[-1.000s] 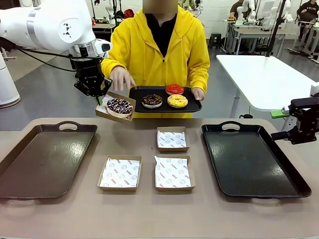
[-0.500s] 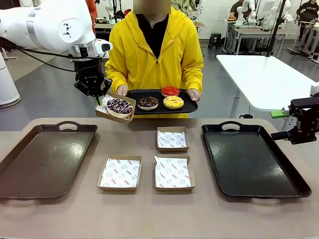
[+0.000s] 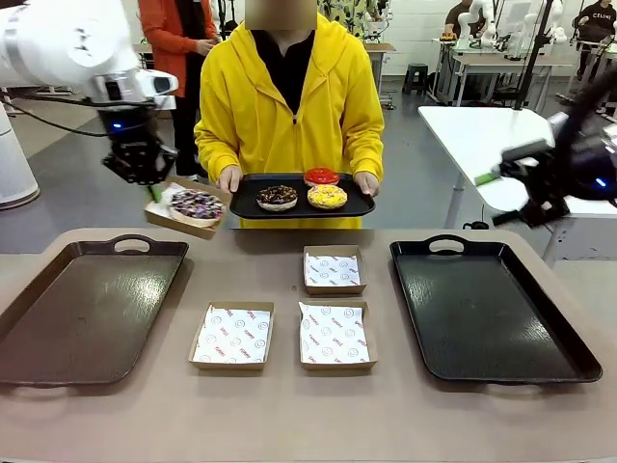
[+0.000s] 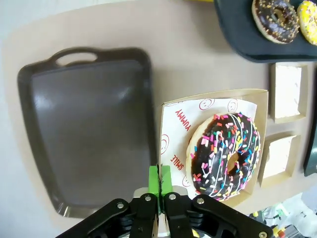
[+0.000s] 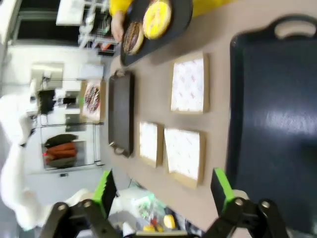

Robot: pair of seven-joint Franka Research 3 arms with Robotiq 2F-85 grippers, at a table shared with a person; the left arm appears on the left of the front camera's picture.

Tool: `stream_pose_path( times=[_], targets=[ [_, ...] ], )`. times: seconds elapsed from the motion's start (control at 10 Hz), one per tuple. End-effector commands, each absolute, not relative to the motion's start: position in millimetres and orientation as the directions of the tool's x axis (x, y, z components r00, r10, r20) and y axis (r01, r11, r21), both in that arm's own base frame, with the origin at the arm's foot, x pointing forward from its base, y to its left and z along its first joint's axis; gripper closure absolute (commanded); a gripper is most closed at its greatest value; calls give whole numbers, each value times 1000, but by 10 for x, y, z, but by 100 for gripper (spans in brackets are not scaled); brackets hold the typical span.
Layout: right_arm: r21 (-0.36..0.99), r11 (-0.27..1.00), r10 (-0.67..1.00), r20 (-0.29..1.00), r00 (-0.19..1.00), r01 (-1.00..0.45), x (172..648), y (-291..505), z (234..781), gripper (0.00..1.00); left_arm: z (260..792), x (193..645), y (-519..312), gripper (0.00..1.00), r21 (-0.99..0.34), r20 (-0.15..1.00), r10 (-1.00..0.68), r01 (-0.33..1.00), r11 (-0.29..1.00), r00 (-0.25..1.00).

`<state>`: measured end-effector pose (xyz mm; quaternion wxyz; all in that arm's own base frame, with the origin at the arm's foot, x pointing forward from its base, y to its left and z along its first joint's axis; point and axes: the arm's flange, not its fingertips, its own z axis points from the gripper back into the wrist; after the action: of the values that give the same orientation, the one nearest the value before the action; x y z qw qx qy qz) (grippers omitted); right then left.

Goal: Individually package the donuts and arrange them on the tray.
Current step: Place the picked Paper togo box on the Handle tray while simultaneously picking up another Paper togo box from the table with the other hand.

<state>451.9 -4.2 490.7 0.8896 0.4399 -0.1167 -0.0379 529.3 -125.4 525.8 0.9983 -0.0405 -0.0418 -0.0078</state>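
My left gripper [image 3: 150,186] is shut on the edge of a cardboard box [image 3: 178,218] that holds the dark sprinkled donut [image 3: 197,204], in the air above the far left of the table. In the left wrist view the green pads [image 4: 159,179] pinch the box's rim [image 4: 213,95] beside the donut [image 4: 225,153]. A person in yellow holds a small black tray [image 3: 246,206] with a chocolate donut [image 3: 277,196], a red donut [image 3: 321,177] and a yellow donut [image 3: 327,197]. My right gripper [image 3: 496,183] hangs open and blurred at the far right; its fingers [image 5: 221,186] stand wide apart.
Three empty paper-lined boxes [image 3: 334,269] [image 3: 232,335] [image 3: 335,336] sit in the middle of the table. A brown tray [image 3: 87,309] lies at the left and a black tray [image 3: 487,309] at the right. Another person stands behind.
My left arm has carried the boxed donut leftward, away from the person's tray. The person has shifted the tray slightly to the left. My right arm has risen and swung inward.
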Motion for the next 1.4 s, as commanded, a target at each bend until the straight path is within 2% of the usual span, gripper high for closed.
stream_pose_path(
  times=[0.0, 0.2, 0.6, 0.8, 0.9, 1.0, 1.3],
  targets=[
    [692, 721, -149, 114, 982, 29, 5017, 245, 5053, 0, 5240, 5050, -916, 99, -116, 53, 9, -2, 993, 999],
    [586, 810, -133, 134, 982, 30, 5392, 734, 5014, 0, 5138, 4999, -571, 99, -79, 39, 39, -36, 996, 998],
    [457, 889, -75, 142, 987, 2, 5700, 1574, 4653, 0, 4922, 5016, -103, 99, -46, 58, 81, -78, 996, 995],
    [472, 881, -48, 134, 990, -21, 5666, 1704, 4575, 0, 4857, 5071, 4, 99, -27, 71, 83, -82, 996, 994],
    [533, 845, -32, 118, 993, -36, 5557, 1614, 4619, 0, 4933, 5044, -84, 99, -49, 33, 106, -105, 993, 994],
    [474, 880, -32, 136, 990, -37, 5616, 1709, 4526, 0, 4933, 5044, -84, 99, -49, 33, 106, -105, 993, 994],
    [474, 880, -32, 136, 990, -37, 5616, 1709, 4526, 0, 4933, 5044, -84, 99, -49, 33, 106, -105, 993, 994]
  ],
)
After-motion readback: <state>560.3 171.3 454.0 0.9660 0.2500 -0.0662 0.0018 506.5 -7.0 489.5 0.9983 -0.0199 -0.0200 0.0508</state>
